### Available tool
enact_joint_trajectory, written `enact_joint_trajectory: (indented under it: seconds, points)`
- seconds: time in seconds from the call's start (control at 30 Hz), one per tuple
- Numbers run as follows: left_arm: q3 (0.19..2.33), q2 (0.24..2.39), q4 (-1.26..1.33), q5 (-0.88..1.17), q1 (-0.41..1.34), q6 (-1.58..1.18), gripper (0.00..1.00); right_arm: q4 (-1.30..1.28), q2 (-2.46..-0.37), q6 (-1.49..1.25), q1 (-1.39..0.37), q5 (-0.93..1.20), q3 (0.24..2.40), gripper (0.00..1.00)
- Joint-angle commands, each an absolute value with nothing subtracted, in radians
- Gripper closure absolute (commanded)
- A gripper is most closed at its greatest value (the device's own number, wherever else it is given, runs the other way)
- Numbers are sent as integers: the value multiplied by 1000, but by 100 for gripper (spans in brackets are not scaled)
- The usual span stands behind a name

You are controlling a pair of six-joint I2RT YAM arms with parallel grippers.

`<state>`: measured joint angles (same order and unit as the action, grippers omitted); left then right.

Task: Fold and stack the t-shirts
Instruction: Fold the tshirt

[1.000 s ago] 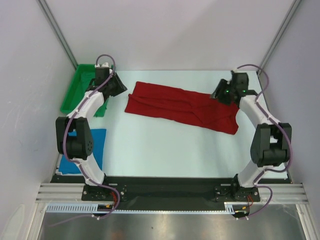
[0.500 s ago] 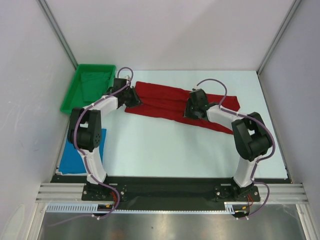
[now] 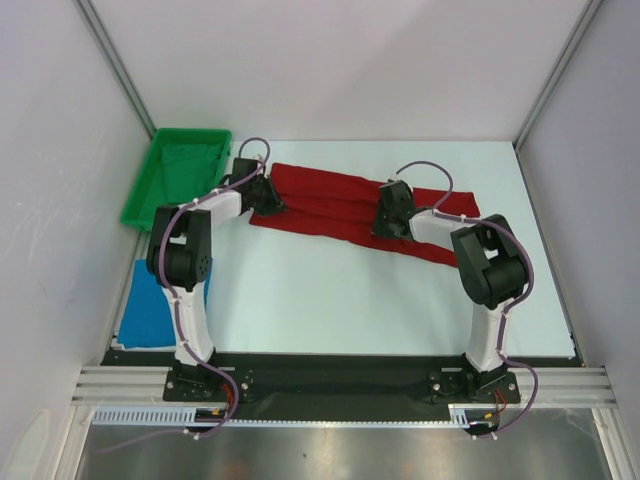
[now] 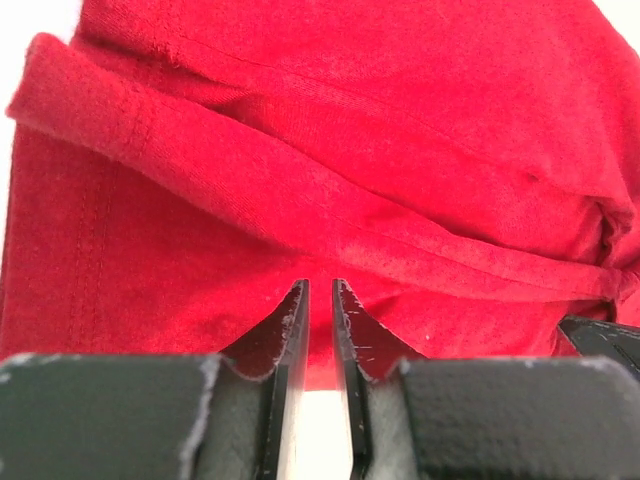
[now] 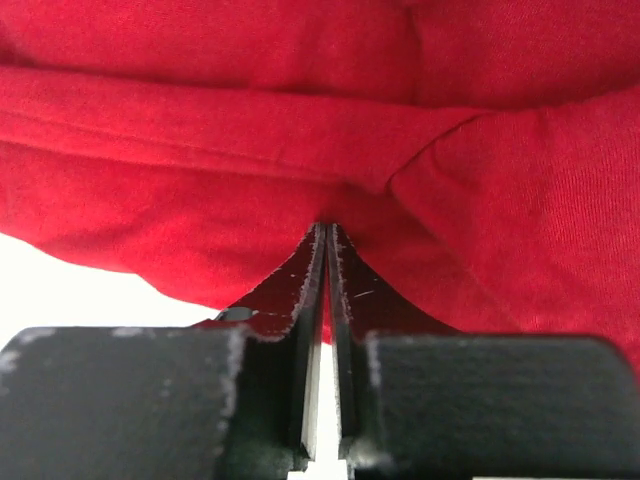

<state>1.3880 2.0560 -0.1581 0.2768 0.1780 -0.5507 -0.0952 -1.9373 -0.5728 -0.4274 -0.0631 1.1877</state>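
Note:
The deep red t-shirt [image 3: 335,200] lies as a long, folded strip across the far middle of the table. My left gripper [image 3: 268,198] is at its left end. In the left wrist view, its jaws [image 4: 320,285] are almost together over the shirt's near edge [image 4: 350,120], with red cloth in the narrow gap. My right gripper [image 3: 386,222] is at the strip's near edge, right of the middle. In the right wrist view, its jaws [image 5: 327,228] are shut over the red cloth [image 5: 200,120]. The bright blue t-shirt [image 3: 150,310] lies flat at the near left, beside the left arm.
A green tray [image 3: 135,200] stands at the far left, close behind my left gripper. White walls close in the table on the left, back and right. The black base rail runs along the near edge.
Both arms moved down and inward onto the red t-shirt. In the last half second, the grippers moved down while the arms' elbows shifted.

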Motion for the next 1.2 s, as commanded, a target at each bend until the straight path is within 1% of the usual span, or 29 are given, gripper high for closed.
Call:
enact_joint_trajectory:
  seconds: [0.0, 0.1, 0.53, 0.8, 1.03, 1.17]
  points:
    - [1443, 2077, -137, 290, 176, -566, 82, -25, -1953, -591, -423, -83, 1218, 94]
    - [1450, 2089, -144, 287, 176, -566, 83, 29, -1954, -601, -423, -106, 1204, 96]
    - [1459, 2102, -196, 239, 158, -543, 86, 107, -2046, -609, -408, -152, 1279, 100]
    - [1480, 2100, -201, 233, 156, -538, 87, 195, -2098, -650, -388, -166, 1310, 100]
    - [1497, 2097, -216, 227, 150, -528, 87, 206, -2134, -666, -361, -150, 1351, 100]
    - [1522, 2080, -221, 233, 149, -525, 87, 202, -2120, -660, -356, -94, 1345, 100]
